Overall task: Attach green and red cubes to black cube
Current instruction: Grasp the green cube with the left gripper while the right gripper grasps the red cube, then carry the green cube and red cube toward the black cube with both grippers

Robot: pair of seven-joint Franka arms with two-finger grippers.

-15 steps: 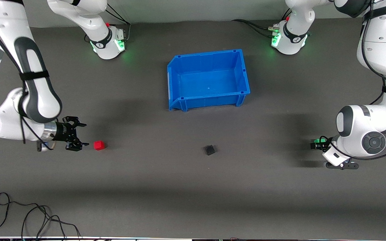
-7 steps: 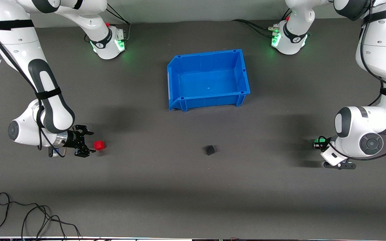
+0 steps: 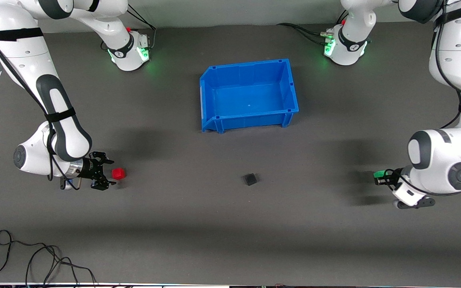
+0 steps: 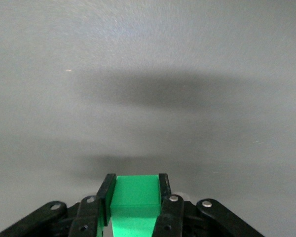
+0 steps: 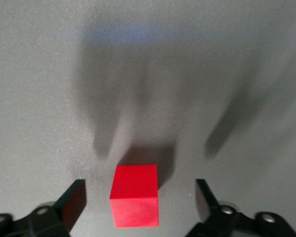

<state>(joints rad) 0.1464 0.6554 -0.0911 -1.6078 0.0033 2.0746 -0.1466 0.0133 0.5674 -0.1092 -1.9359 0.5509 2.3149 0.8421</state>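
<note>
Right gripper (image 3: 108,173) is sitting low at the right arm's end of the table, fingers spread wide and straddling the red cube (image 3: 118,173); in the right wrist view the cube (image 5: 135,201) is lying centred between the fingers, square to them, touching neither. So the cube is sitting at the gripper's 12 o'clock, dead ahead along its approach axis; closing looks like all the next move needs. Left gripper (image 3: 380,177) is pinching the green cube (image 4: 133,191) at the left arm's end. Black cube (image 3: 250,179) is resting on the table between the two, at roughly 6 o'clock from the blue bin (image 3: 205,100), well apart from both; the left arm looks marginally nearer.
</note>
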